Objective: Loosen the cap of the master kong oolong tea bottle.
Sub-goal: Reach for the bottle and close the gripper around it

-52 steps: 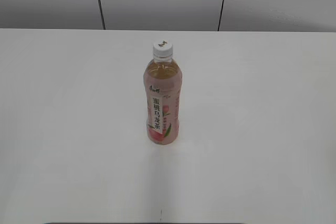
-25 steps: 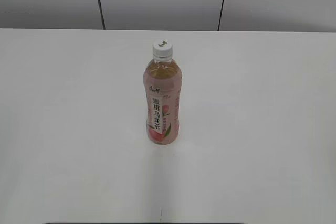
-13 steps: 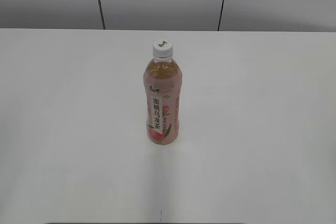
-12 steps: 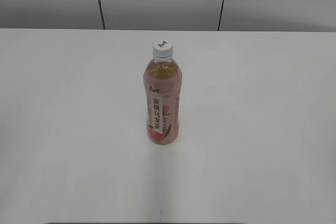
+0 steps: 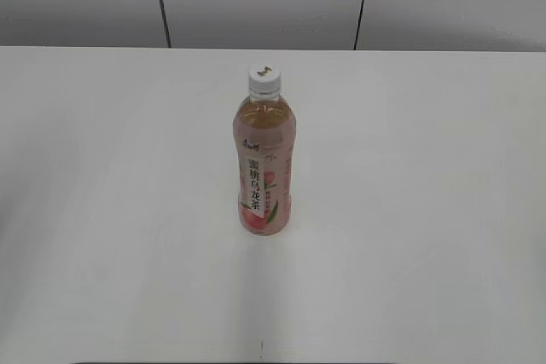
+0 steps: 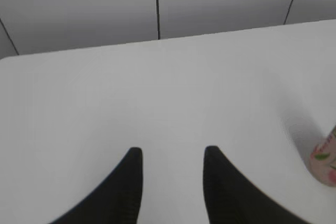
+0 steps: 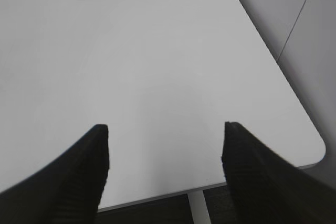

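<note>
Nothing can be seen to have moved in the exterior view since the earlier frames: the master kong oolong tea bottle (image 5: 265, 161) is found upright at the same spot on the white table (image 5: 102, 210), and neither arm has entered that view.

Left of the bottle, the left gripper (image 6: 172, 156) is held over bare table with its two dark fingers apart by a moderate gap, and nothing is gripped between them. Only the bottom of the bottle is caught in the left wrist view, at the right edge, well apart from the fingers. This arm is judged to be on the move, placed so that the bottle's body could be reached and steadied from its side.

At the middle, the bottle is stood alone, label strip facing the exterior camera. The cap (image 5: 264, 79) is seated on the neck, its small dark mark on top; it is judged not yet loosened, though how tight it is cannot be told.

Right of the bottle, the right gripper (image 7: 165, 132) is spread wide and holds nothing. It is pointed over bare table, and the bottle is not seen in its view. A wide spread would suit coming down around the cap, but that approach has not begun.
</note>
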Motion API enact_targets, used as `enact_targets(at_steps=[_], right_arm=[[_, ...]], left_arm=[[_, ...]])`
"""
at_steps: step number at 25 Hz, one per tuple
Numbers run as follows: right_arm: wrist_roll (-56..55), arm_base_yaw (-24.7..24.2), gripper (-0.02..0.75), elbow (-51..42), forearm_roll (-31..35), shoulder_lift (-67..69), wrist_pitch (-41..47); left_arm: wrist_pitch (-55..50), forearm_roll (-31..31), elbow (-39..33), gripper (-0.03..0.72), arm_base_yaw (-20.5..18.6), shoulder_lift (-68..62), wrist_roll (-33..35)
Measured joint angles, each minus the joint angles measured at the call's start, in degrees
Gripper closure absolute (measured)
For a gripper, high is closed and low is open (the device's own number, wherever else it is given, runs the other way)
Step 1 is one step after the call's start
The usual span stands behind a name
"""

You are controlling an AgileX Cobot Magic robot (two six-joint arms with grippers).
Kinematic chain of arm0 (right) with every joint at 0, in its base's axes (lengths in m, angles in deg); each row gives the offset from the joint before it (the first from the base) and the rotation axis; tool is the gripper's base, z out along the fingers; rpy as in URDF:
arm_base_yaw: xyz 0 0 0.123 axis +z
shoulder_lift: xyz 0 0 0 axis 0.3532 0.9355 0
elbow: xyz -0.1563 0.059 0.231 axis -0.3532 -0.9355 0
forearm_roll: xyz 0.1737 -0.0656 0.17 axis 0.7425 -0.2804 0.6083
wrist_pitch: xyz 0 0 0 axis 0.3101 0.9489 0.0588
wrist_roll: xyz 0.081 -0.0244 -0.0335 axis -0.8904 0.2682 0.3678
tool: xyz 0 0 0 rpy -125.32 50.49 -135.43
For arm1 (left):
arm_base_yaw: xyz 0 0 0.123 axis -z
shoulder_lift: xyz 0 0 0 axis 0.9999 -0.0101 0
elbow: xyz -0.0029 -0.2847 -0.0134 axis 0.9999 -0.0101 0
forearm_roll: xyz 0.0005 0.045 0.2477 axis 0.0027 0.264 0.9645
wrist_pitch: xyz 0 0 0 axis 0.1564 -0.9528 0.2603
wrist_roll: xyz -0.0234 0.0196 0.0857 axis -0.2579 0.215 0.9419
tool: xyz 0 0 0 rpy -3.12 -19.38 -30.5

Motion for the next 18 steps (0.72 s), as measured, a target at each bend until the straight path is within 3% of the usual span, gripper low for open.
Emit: enact_targets(at_steps=[4,12,15,18], right_arm=[[0.0,0.0,0.23,0.0,0.0,0.0,-0.07],[0.0,0.0,0.234,0.0,0.0,0.0,-0.14],[0.0,0.0,0.234,0.0,0.0,0.0,-0.14],[0.0,0.0,0.234,0.0,0.0,0.0,-0.14]], left_arm=[[9.83,-6.68,-3.01,0.445,0.0,-3.34,6.18],[31.39,-10.73,-17.01,0.445,0.67,-8.81,7.29],[36.85,-8.96,-17.17,0.445,3.65,-12.97,7.29],[42.23,-6.55,-17.17,0.445,9.35,-21.42,7.29]])
